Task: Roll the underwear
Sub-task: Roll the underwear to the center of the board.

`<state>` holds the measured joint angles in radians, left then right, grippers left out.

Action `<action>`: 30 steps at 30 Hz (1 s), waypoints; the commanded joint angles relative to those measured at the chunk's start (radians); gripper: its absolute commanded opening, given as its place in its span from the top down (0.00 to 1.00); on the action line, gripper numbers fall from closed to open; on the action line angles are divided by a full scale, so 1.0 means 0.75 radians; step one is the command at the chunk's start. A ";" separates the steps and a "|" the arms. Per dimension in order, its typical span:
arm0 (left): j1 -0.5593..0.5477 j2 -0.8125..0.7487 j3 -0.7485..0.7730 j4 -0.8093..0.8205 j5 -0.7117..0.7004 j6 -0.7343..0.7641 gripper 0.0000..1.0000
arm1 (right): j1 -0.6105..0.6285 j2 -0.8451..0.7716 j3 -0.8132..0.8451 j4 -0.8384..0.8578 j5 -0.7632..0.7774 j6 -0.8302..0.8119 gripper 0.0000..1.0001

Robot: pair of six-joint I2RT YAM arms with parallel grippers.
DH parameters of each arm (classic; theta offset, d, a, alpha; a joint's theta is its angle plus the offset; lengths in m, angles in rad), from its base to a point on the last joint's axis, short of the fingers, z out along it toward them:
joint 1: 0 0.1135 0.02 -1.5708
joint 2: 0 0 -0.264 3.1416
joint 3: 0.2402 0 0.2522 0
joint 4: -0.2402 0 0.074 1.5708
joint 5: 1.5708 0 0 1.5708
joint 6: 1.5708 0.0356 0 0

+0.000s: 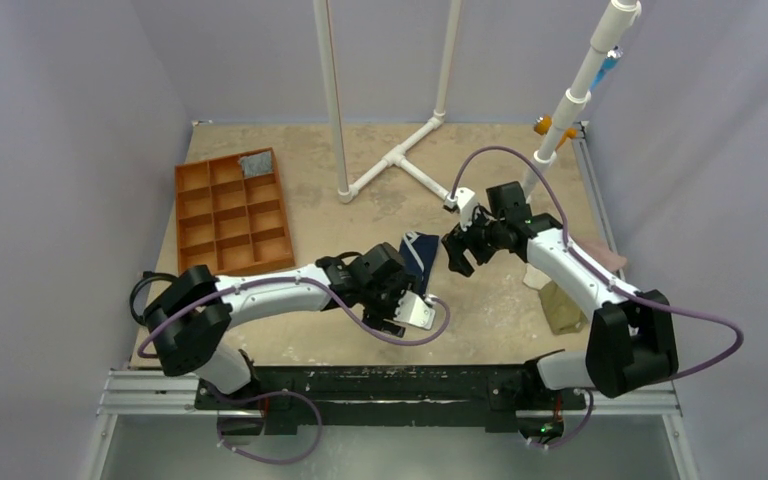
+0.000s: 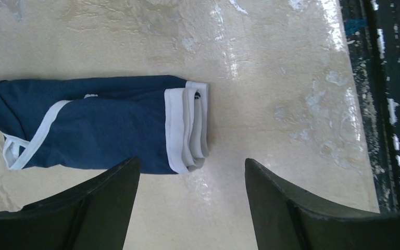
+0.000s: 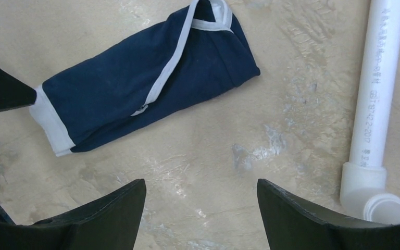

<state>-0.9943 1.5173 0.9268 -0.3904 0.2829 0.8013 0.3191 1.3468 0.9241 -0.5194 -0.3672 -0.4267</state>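
Observation:
The underwear [image 1: 421, 252] is navy-blue with white trim. It lies folded into a narrow strip on the table between the two arms. In the left wrist view the underwear [image 2: 99, 125] lies flat with its white waistband end just beyond my fingertips. My left gripper [image 2: 191, 161] is open and empty, hovering by that end; in the top view it [image 1: 405, 288] is at the garment's near side. In the right wrist view the underwear [image 3: 146, 78] lies up and to the left. My right gripper [image 3: 202, 182] is open and empty over bare table, just right of the garment in the top view [image 1: 457, 255].
An orange compartment tray [image 1: 232, 210] sits at the left with a grey cloth [image 1: 256, 163] in one cell. A white PVC pipe frame [image 1: 390, 160] stands behind; one pipe [image 3: 380, 78] is close to my right gripper. An olive-green garment [image 1: 563, 305] and pale pink cloth [image 1: 600, 252] lie right.

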 commanded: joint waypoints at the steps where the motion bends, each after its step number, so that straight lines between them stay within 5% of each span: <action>1: -0.028 0.074 0.015 0.160 -0.074 0.101 0.29 | -0.037 0.040 0.055 -0.039 -0.097 0.000 0.23; 15: -0.038 0.167 0.000 0.196 -0.088 0.100 0.53 | -0.058 0.061 0.063 -0.052 -0.121 -0.006 0.24; 30: -0.073 0.199 -0.033 0.195 -0.138 0.077 0.52 | -0.068 0.076 0.065 -0.066 -0.132 -0.014 0.24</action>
<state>-1.0416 1.6447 0.9024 -0.2691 0.1913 0.8562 0.2802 1.4063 0.9314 -0.5648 -0.4385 -0.4351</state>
